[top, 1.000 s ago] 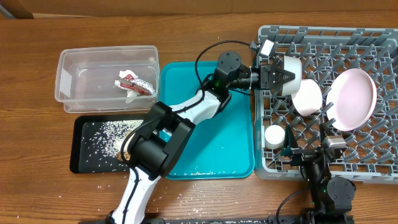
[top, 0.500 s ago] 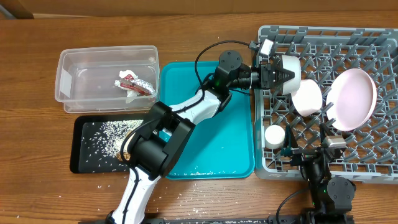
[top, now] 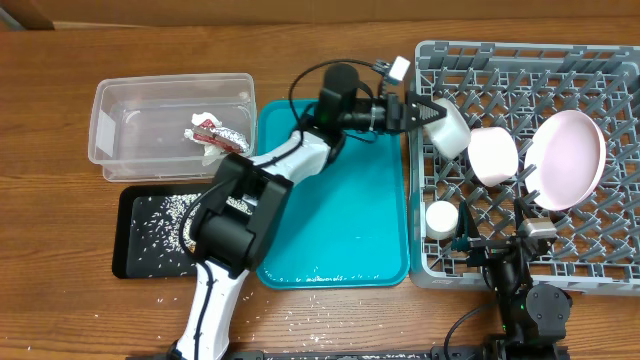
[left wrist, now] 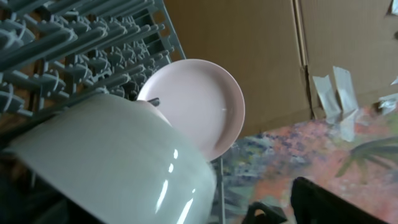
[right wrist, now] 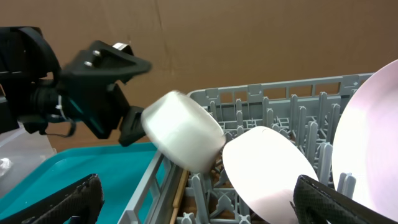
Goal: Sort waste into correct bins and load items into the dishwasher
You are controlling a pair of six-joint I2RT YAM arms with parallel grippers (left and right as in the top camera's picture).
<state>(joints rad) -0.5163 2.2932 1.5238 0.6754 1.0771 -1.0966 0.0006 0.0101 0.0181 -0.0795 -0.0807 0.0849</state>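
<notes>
My left hand reaches across the teal tray to the far-left corner of the dish rack. From the right wrist camera its two fingers stand spread wide, one high and one low. The grey-white bowl sits tilted just past the lower finger at the rack's edge. It is smeared by blur, so I cannot tell whether that finger touches it. In the left wrist view the bowl fills the lower left and leaves one of my own fingers showing at the lower right.

The pink bowl leans among the pegs right beside the grey-white one. The large plate stands on edge further right, and its far side is cut off in the right wrist view. The small white cup sits in the rack near the front-left corner.

My right hand is raised over the front half of the rack. I see only its two fingers at the bottom corners of its own camera, far apart and gripping nothing.

The clear tub holds the snack wrapper with the tissue partly under it. The black tray carries rice grains. My arm covers its right end. A few loose grains dot the tabletop in front of the teal tray.
</notes>
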